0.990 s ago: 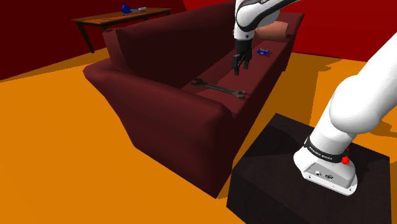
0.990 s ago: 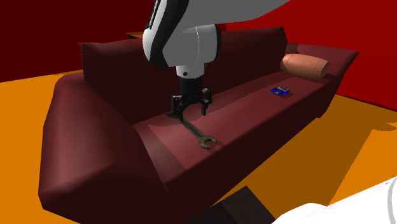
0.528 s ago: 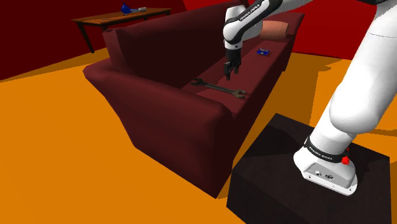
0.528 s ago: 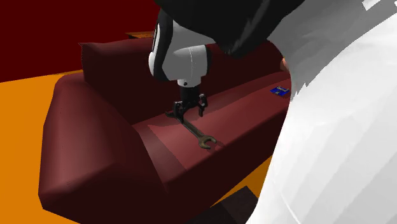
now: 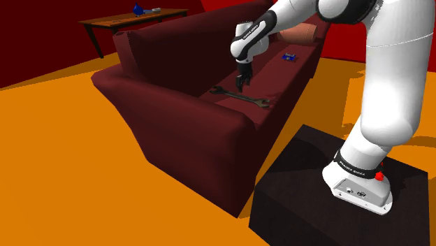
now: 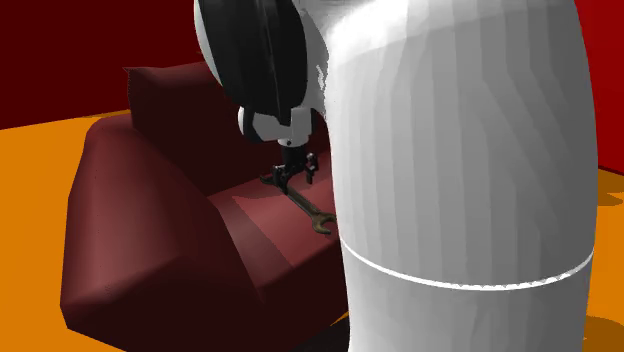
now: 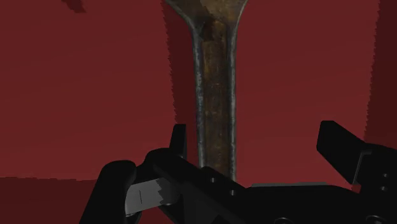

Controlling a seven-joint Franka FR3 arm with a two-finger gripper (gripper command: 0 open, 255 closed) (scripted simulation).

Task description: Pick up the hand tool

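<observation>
A dark, rusty open-end wrench [image 5: 241, 97] lies flat on the seat of a dark red sofa [image 5: 175, 105], near its front edge. My black gripper [image 5: 242, 85] points down just above the wrench's shaft, a little toward its far end. In the second exterior view the gripper [image 6: 299, 178] stands open over the wrench [image 6: 305, 208], one finger on each side. In the wrist view the shaft [image 7: 215, 95] runs between the fingers of the gripper [image 7: 257, 143], closer to one finger [image 7: 179, 139], and neither touches it.
A small blue object [image 5: 289, 56] and a salmon cushion [image 5: 303, 32] lie farther along the seat. A wooden table [image 5: 133, 19] stands behind the sofa. The black stand [image 5: 328, 199] is at lower right. My white arm [image 6: 450, 180] blocks much of the second exterior view.
The gripper has come down and moved toward the shoulder view's left, ending just over the wrench's shaft. The arm has swung across the second exterior view. The fingers stay open.
</observation>
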